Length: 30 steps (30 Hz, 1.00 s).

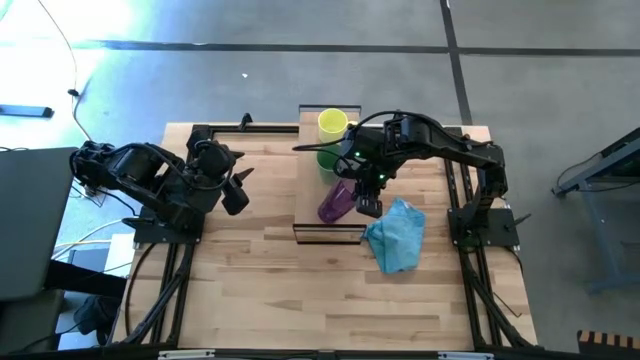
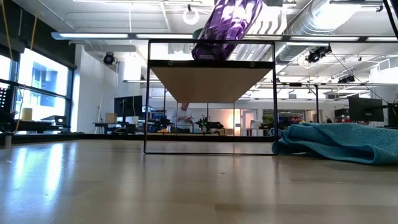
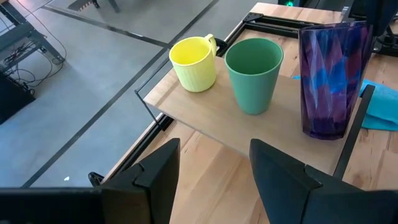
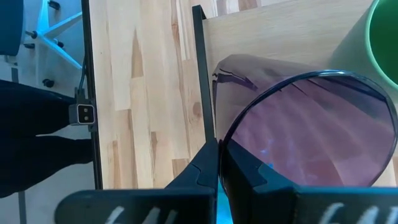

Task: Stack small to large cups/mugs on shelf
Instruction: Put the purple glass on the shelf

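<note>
On the shelf (image 1: 312, 190) stand a yellow mug (image 3: 194, 62) at its far end and a green cup (image 3: 254, 73) in the middle, both on their bases with mouths up. The translucent purple tumbler (image 3: 328, 78) is at the shelf's near end, with my right gripper (image 4: 219, 163) shut on its rim from above. In the low view the tumbler (image 2: 225, 26) leans, its base at the shelf top. My left gripper (image 3: 214, 168) hangs open over the table to the left of the shelf, with nothing between its fingers. My right gripper pinches the tumbler's rim (image 4: 229, 124) between its two fingers, one finger inside the mouth and one outside the wall. The fingers come from above, slanting down. The tumbler hangs tilted below them; whether its base (image 2: 211, 55) rests on the shelf I cannot tell.
A crumpled blue cloth (image 1: 397, 235) lies on the wooden tabletop just right of the shelf's near end. Open tabletop (image 1: 300, 290) stretches toward the near edge. The shelf's dark frame legs (image 2: 147, 99) stand on the table.
</note>
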### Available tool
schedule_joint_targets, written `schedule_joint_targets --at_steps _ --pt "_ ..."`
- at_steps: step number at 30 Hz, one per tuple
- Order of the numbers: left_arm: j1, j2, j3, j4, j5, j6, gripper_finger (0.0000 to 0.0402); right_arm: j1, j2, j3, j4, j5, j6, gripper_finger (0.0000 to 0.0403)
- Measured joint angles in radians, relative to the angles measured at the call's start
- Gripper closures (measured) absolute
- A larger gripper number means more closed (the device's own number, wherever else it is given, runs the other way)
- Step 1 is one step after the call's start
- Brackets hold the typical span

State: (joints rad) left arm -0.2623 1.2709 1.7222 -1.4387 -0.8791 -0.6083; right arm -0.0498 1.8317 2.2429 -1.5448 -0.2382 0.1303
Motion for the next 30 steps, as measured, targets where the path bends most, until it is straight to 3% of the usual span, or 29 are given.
schedule_joint_targets --at_steps 12,21,30 --pt "0.000 0.000 0.000 0.000 0.000 -0.003 0.0218 0.000 0.000 0.000 0.005 -0.003 0.000 0.0401" --pt "0.000 0.000 0.000 0.000 0.000 -0.003 0.0218 0.000 0.000 0.000 0.016 -0.005 0.000 0.0367" --pt "0.000 0.000 0.000 0.000 0.000 -0.003 0.0218 0.000 0.000 0.000 0.016 0.003 -0.008 0.0370"
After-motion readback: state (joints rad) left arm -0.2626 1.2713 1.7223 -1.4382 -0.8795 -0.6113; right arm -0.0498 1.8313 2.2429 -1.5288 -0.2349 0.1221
